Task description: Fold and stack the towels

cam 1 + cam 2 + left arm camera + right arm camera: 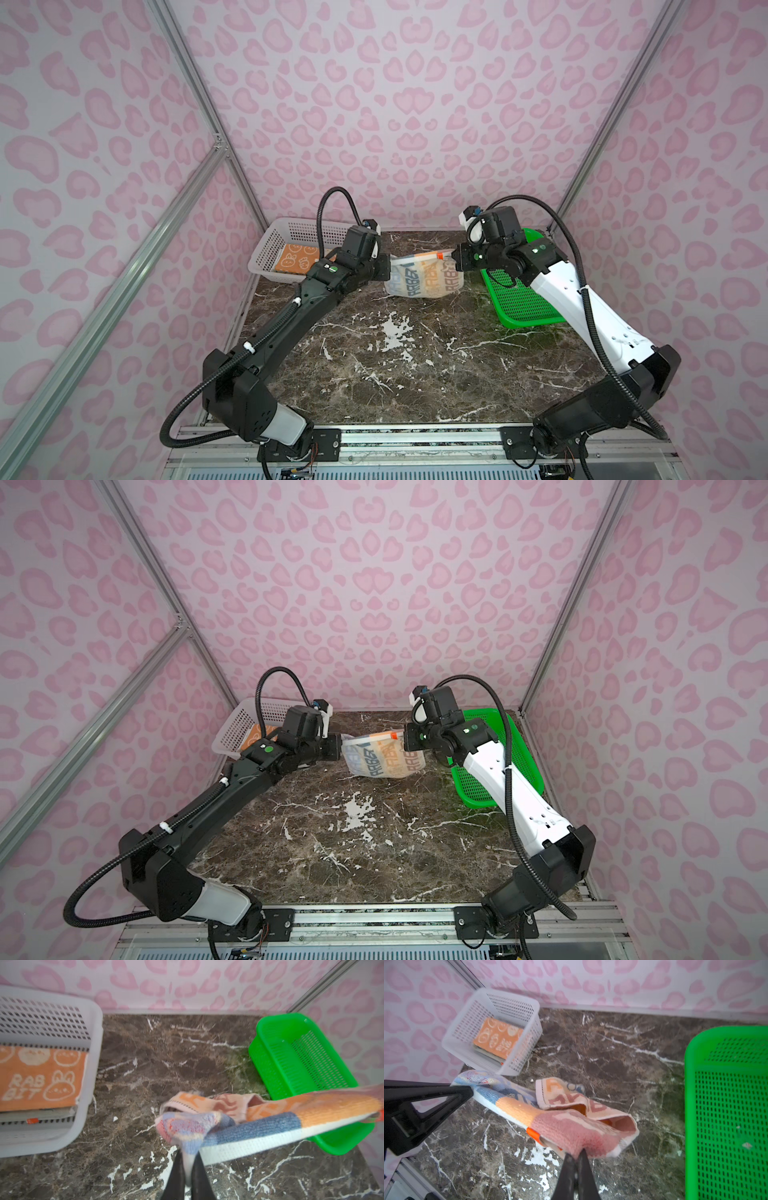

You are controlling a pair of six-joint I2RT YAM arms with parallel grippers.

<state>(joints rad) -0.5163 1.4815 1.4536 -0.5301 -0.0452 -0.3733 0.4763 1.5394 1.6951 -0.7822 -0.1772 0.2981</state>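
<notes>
Marble table point(395, 374): left tool point(188, 1154) and right tool point(576, 1154) pinch RABBIT-lettered towel point(424, 280) corners.

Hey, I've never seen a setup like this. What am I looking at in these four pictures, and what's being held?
This is a robot with two arms, a left arm and a right arm, mounted at the edge of a marble-patterned table. Two pictures look down from above through one twin camera, so they are nearly alike. The other two come from a camera on each wrist. The left gripper and the right gripper, two-fingered clamps at the arm ends, are each shut on one end of a lettered towel, holding it up between them while its lower part sags to the table. A white basket at the back left holds a folded orange towel with bunnies; a green basket stands at the back right.
</notes>
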